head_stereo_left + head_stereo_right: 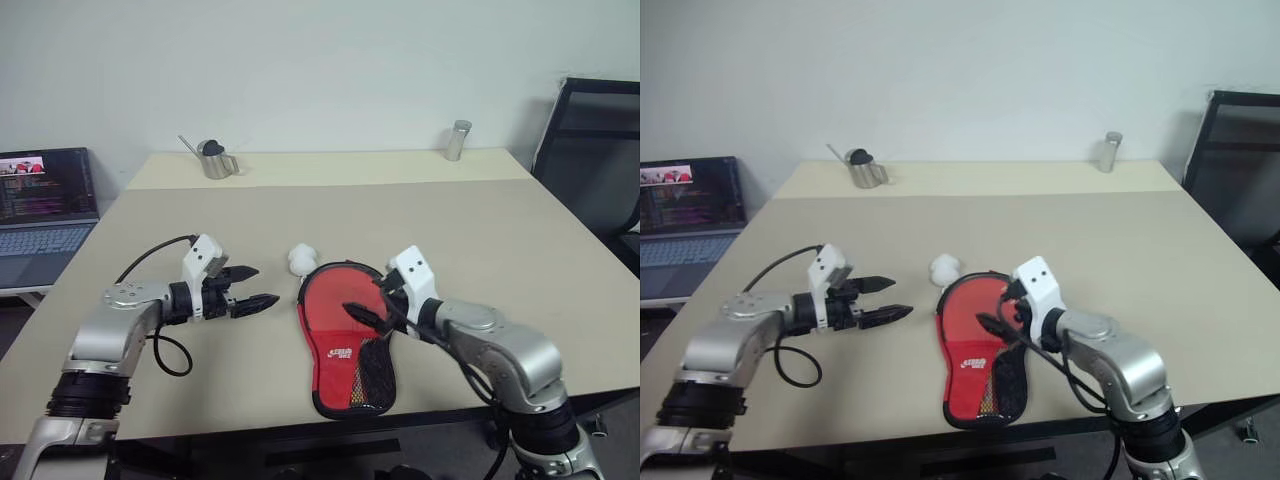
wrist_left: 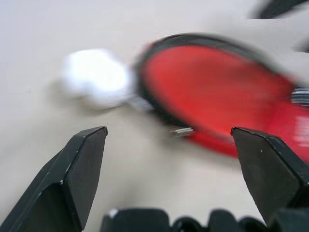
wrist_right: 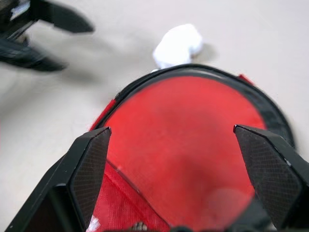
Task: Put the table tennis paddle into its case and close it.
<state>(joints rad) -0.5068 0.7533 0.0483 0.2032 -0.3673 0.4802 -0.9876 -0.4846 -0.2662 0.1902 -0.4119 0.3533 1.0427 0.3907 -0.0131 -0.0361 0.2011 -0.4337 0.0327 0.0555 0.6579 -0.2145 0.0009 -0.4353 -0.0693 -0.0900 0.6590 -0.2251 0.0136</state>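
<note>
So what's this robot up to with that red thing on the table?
It is packing a table tennis paddle into its case, a red pouch with a black zip rim lying flat on the table. The right end effector hovers open over the round end of the case, holding nothing. The left end effector is open too, off to the side and pointing toward the case and its white pompom. The paddle seems to be inside, with mesh showing at the narrow end, so closing is probably next.
</note>
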